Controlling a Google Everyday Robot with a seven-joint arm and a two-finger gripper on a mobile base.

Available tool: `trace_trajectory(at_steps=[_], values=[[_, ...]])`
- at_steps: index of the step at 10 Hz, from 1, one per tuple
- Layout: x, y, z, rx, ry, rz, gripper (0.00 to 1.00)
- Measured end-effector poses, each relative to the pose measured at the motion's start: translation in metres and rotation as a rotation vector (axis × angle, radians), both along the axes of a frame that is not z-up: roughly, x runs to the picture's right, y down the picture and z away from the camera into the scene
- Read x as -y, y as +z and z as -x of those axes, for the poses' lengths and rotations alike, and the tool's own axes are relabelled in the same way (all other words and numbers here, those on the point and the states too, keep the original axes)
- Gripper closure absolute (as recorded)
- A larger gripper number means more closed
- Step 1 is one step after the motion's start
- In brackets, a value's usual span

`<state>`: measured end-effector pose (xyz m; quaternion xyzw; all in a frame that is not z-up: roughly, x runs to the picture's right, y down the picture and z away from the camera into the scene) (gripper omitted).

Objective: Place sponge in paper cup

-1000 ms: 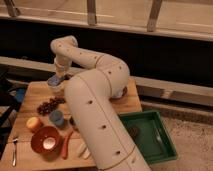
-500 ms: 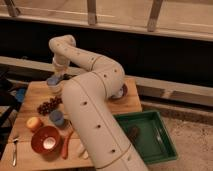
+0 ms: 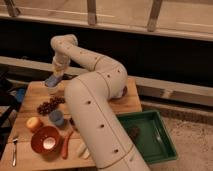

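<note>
1. Progress: the small light-blue soft sponge [image 3: 51, 80] sits at the tip of the white arm's gripper [image 3: 53, 81], at the far-left part of the wooden bench [image 3: 127, 102]. It appears to be directly over a short pale paper cup [image 3: 53, 90], of which only a sliver shows beneath it.
2. Judgement: the placing looks done and lifting the arm clear is the step in hand. Whether the sponge is inside the cup or resting on its rim cannot be told.
3. Fingers: hidden against the sponge; whether they grip it or have let go cannot be told.
4. Remaining, as judged: lift the arm clear.
5. Containers on the bench:
   - round orange-red bowl [image 3: 45, 139], front left, with a pale patch inside; contents unclear.
   - small blue round cup [image 3: 56, 118], just behind the bowl; contents not visible.
6. Green rectangular plastic bin [image 3: 167, 145], right of the bench and lower: holds a dark lump [image 3: 134, 132] and what looks like a utensil.
7. Loose on the bench: dark grape cluster [image 3: 49, 105], orange round fruit [image 3: 34, 123], carrot-like orange stick [image 3: 67, 144].
</note>
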<state>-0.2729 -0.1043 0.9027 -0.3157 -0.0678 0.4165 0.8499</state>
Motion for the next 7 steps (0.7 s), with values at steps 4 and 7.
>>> trace_trajectory(at_steps=[4,7], values=[[0.0002,0.0002,-0.0008,-0.001,0.001,0.000,0.20],[0.0006,0.0005,-0.0023,-0.002,0.002,0.000,0.20]])
